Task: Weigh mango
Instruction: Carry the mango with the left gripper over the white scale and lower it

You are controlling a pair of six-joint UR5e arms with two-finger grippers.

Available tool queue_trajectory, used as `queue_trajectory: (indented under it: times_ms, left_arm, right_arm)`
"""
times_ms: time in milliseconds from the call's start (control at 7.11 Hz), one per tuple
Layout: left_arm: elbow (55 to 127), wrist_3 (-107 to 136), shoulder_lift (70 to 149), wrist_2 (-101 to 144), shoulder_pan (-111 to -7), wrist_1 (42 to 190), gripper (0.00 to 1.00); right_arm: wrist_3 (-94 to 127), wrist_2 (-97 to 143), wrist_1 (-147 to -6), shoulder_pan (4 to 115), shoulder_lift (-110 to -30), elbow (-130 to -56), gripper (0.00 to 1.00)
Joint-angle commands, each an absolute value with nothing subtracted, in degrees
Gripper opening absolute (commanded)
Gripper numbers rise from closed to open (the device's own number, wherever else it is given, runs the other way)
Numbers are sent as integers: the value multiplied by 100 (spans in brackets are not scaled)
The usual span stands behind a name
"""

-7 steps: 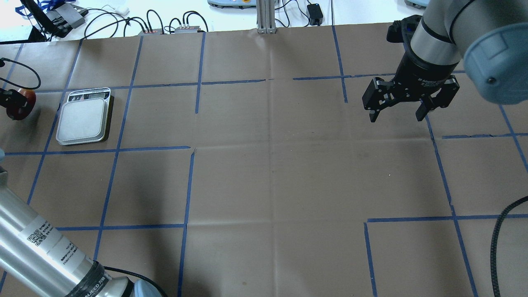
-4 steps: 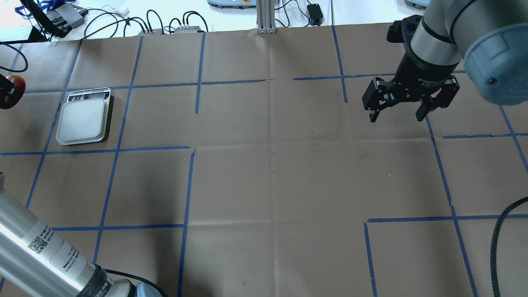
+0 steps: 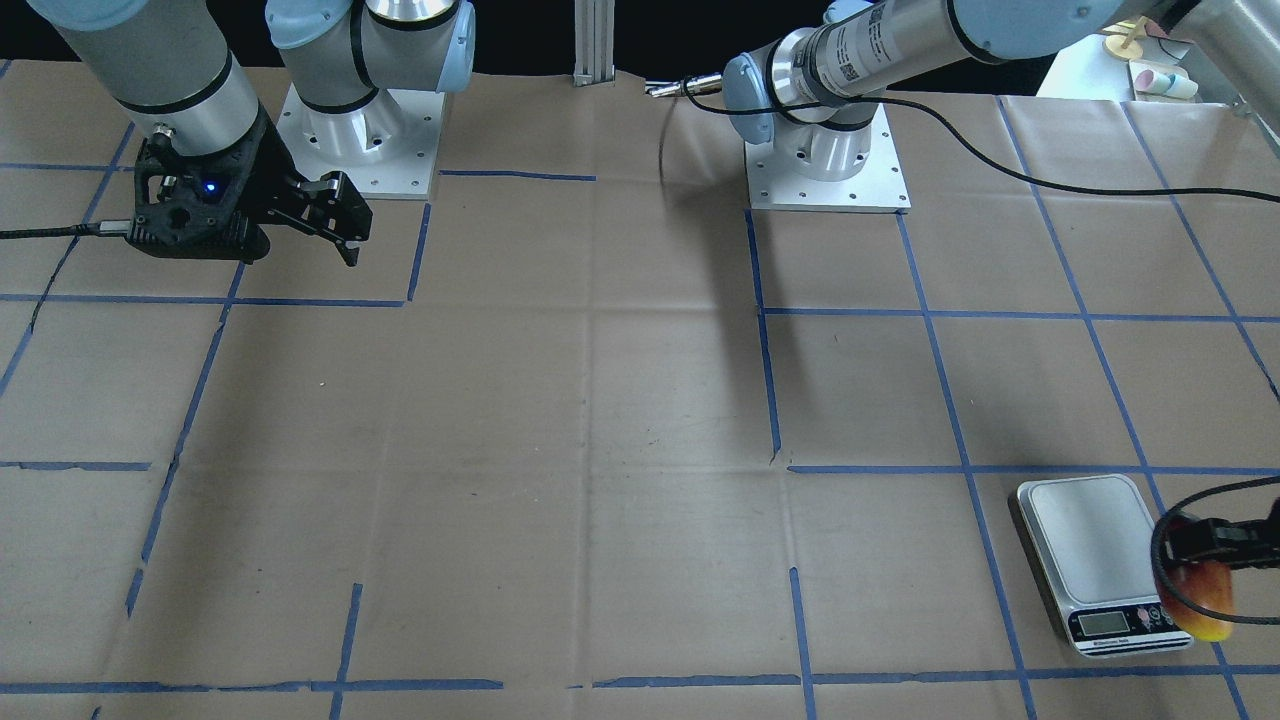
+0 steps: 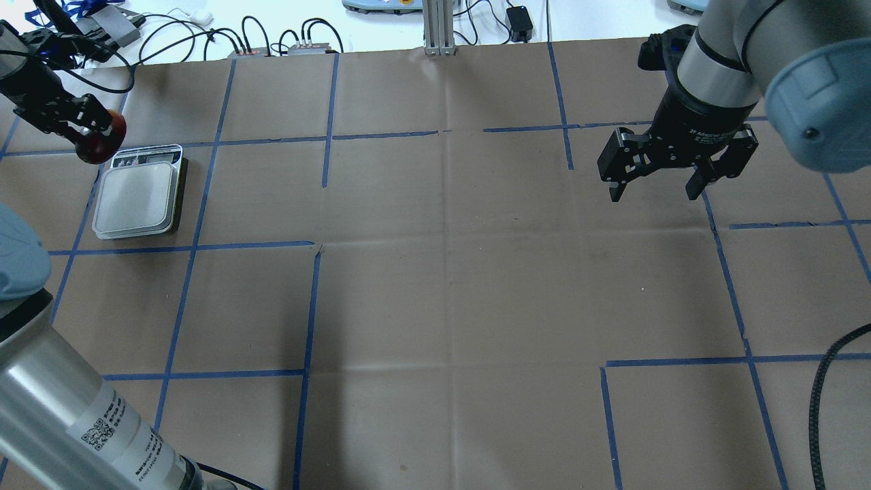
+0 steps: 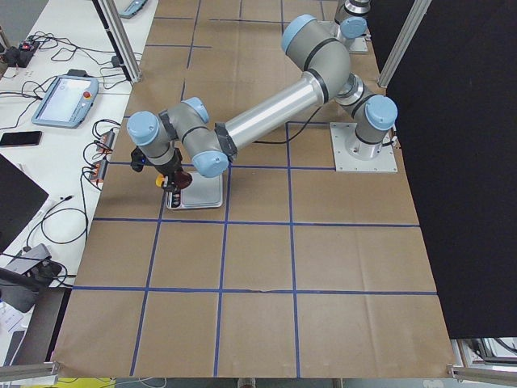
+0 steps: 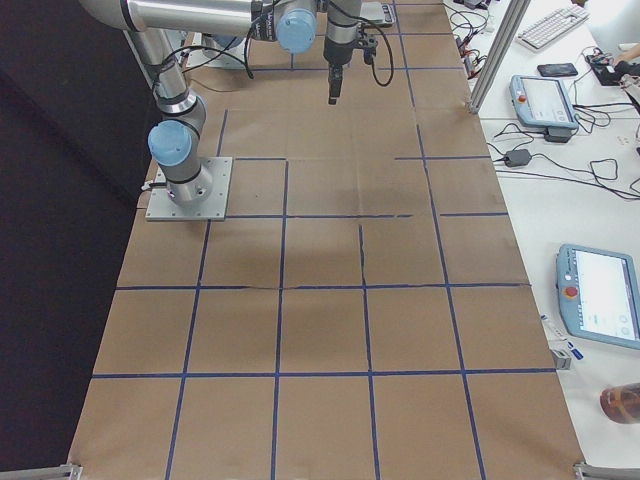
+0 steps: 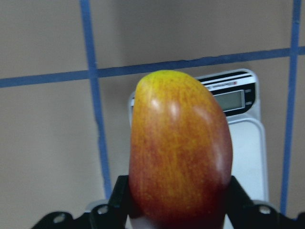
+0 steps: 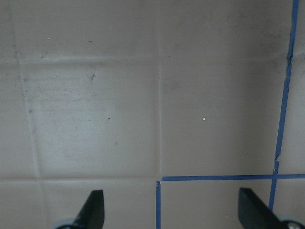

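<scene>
L gripper (image 7: 177, 210) clamped on the mango (image 7: 178, 143), red end between the fingers, yellow tip poking out. Fruit's up in the air, right by the display end of the kitchen scale (image 4: 138, 197), not on its platform. R gripper (image 4: 653, 194) spread wide, empty, well apart over the taped brown paper (image 4: 442, 286).

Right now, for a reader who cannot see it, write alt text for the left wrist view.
A red mango with a yellow tip fills the frame, clamped by the fingers of the left gripper. Behind it, a white scale sits on blue-taped brown paper.
</scene>
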State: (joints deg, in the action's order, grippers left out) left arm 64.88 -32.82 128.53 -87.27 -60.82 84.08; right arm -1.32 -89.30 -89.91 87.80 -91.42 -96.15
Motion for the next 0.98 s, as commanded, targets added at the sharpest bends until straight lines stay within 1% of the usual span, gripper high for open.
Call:
queue_trajectory:
  times_ms: [0, 141, 422, 562, 703, 844]
  left_arm:
    - [7877, -3050, 12272, -8745, -6196, 7540, 20]
    - [8180, -3128, 12365, -8754, -6101, 6714, 22]
    - [8139, -3190, 12576, -8780, -5872, 6514, 27]
    - [8139, -3234, 12638, -8780, -5828, 6460, 37]
    - [8156, -3200, 12569, -8719, -5827, 6469, 97]
    - [8156, -3164, 12499, -8788, -5853, 6564, 100]
  right_arm:
    - [-132, -8930, -8991, 8780, -9141, -9615, 100]
    - [-132, -8930, -8991, 8780, -9141, -9615, 100]
    - [-132, -8930, -8991, 8780, -9149, -9615, 100]
    - [-132, -8930, -8991, 8780, -9141, -9615, 100]
    - [-132, -8930, -8991, 8780, -9141, -9615, 100]
    - [-132, -8930, -8991, 8780, -9141, -9615, 100]
